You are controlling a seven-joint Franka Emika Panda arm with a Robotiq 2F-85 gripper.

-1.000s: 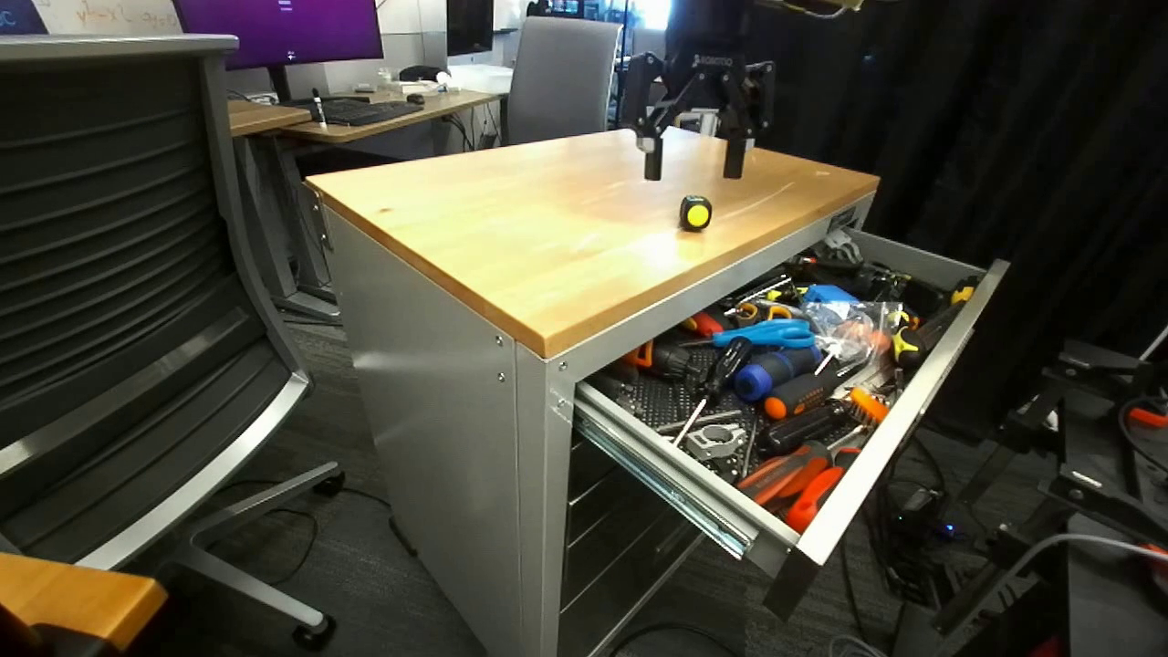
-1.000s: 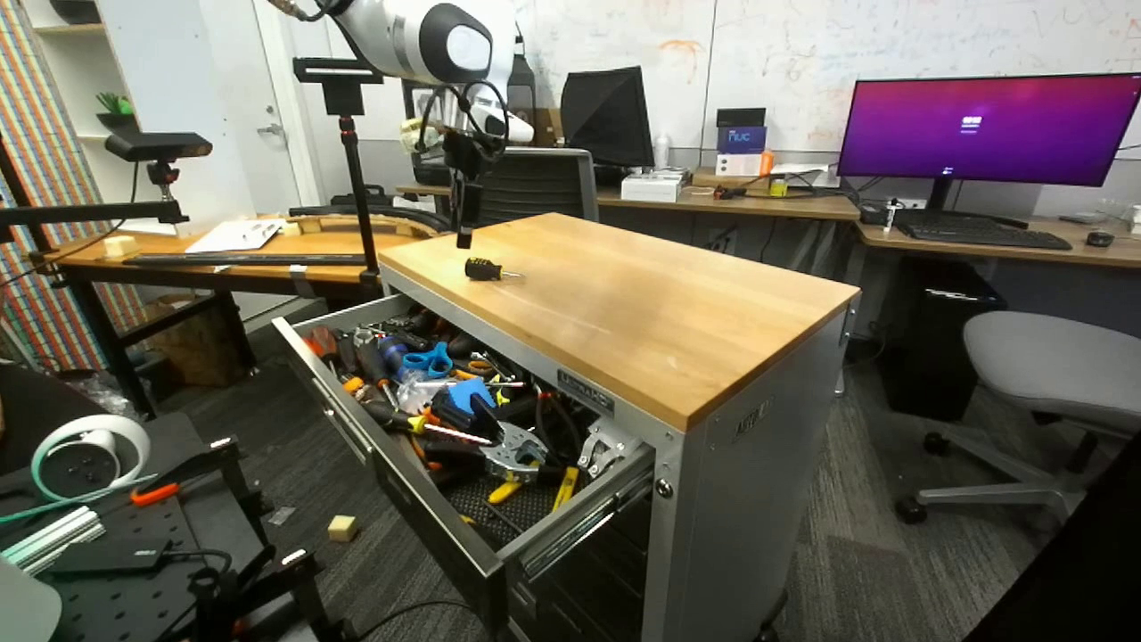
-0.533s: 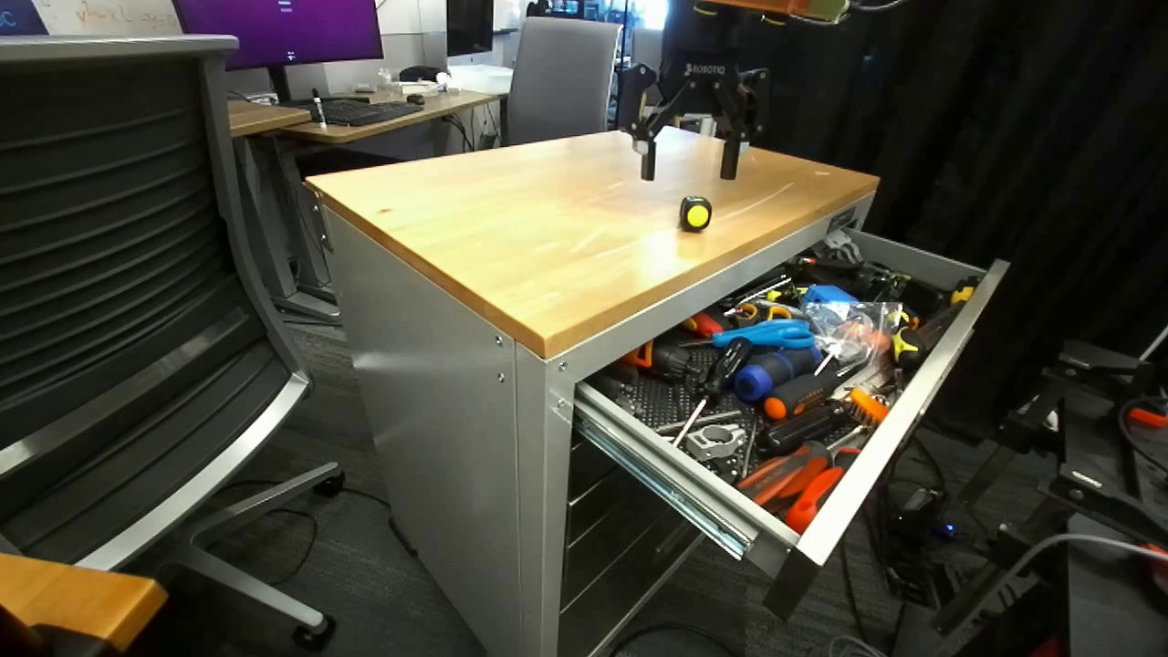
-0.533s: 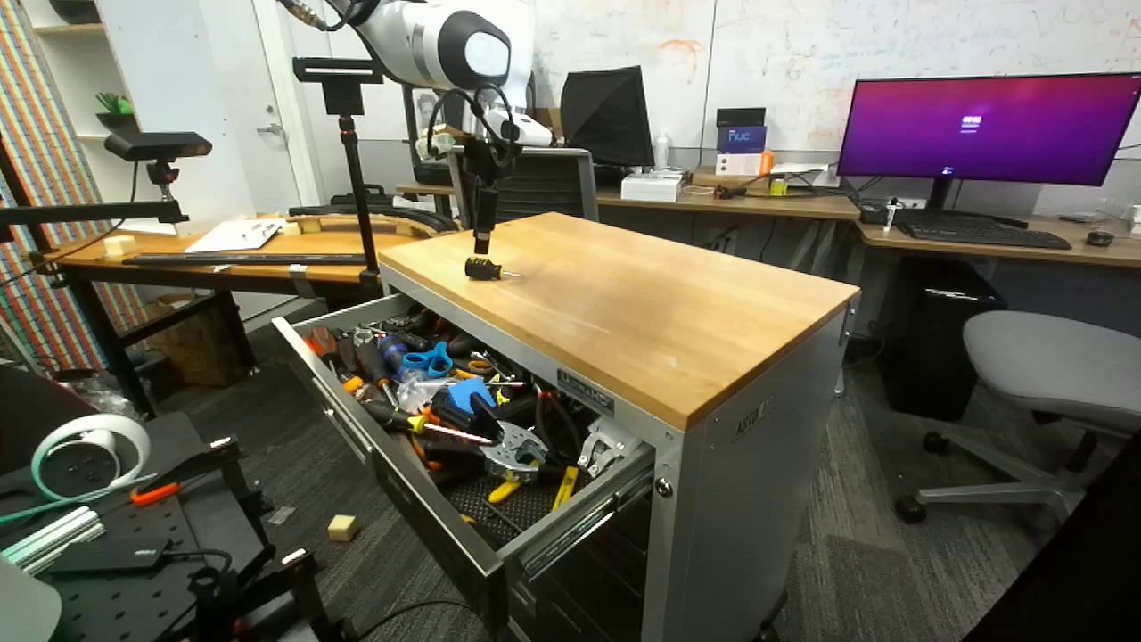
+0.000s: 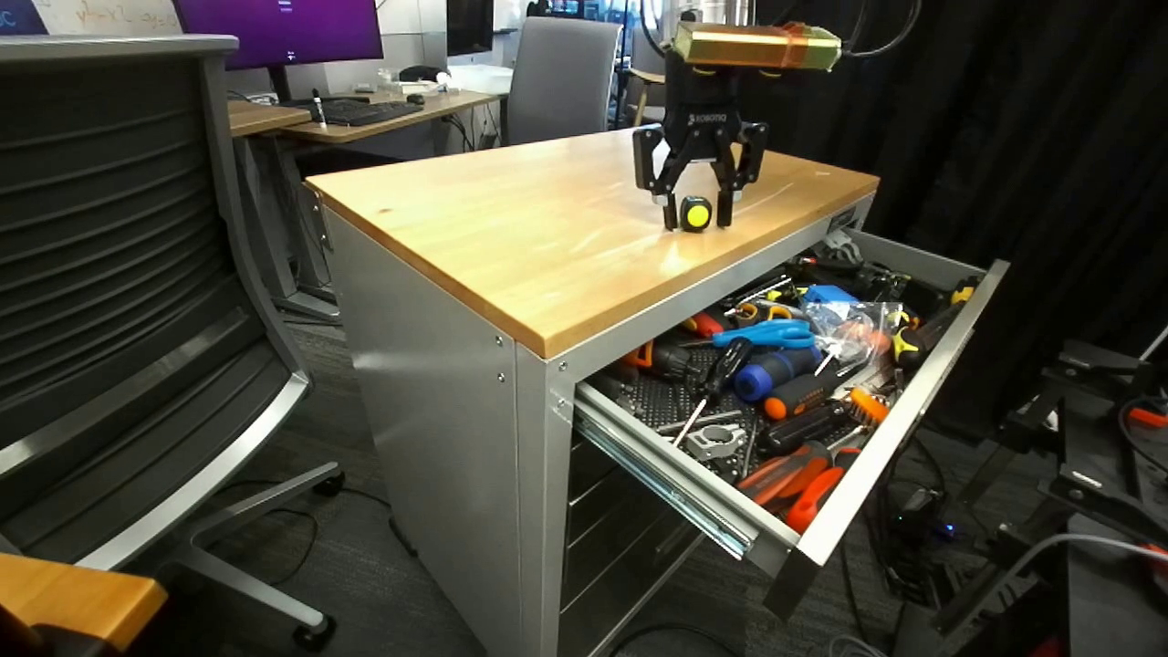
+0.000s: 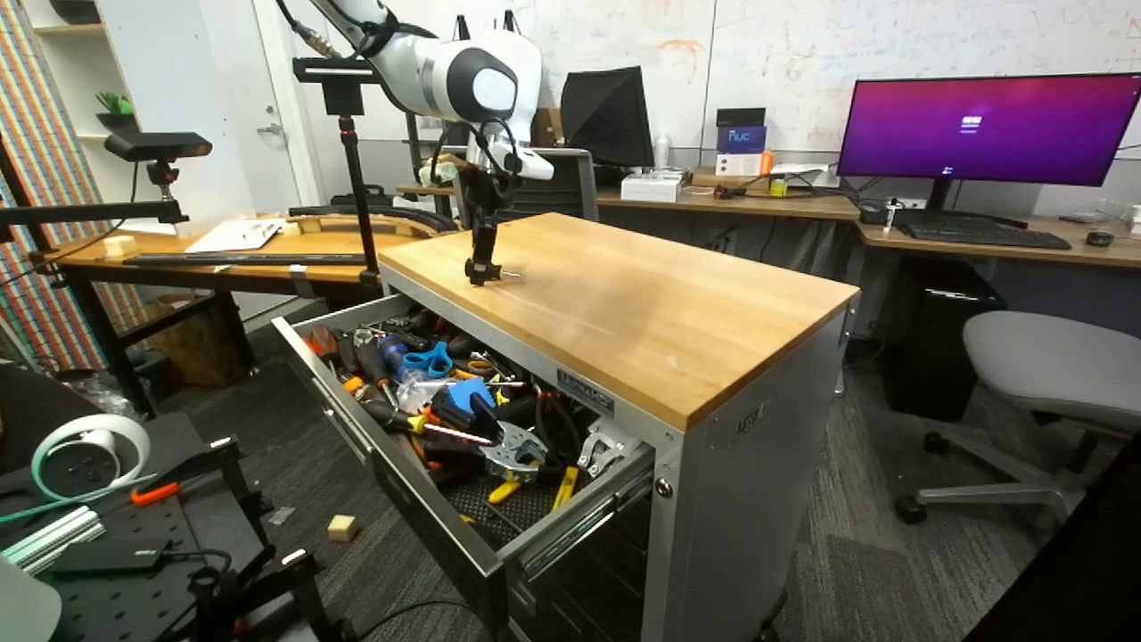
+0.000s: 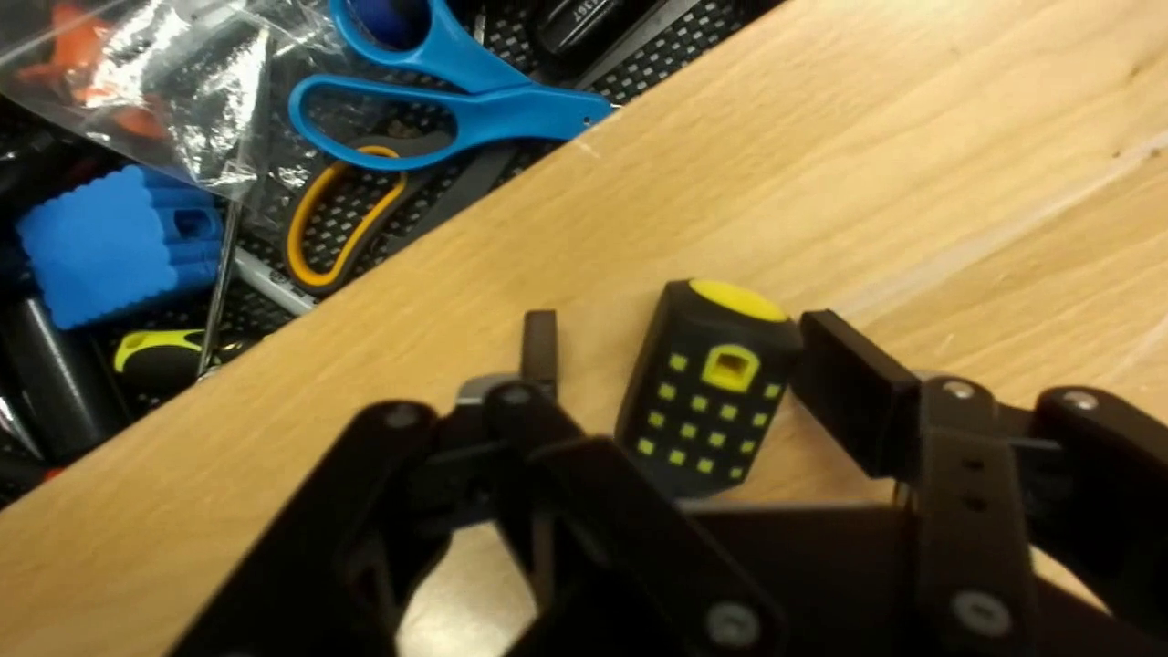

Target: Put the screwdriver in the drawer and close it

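Near the front edge of the worktop [image 5: 493, 237], in an exterior view: a screwdriver [image 5: 696, 213] straddled by the gripper [image 5: 697, 217], with the drawer [image 5: 902, 415] extended on the right, presumably to receive it. In an exterior view: shaft [image 6: 511, 274] pointing right, clear of the gripper. From the wrist: fingers [image 7: 849, 392] spread wider than the handle [image 7: 698, 406], with a gap on its left, contact on its right hard to judge; apparently nothing gripped. Straddled, likely, for bulk lacking in the shaft.
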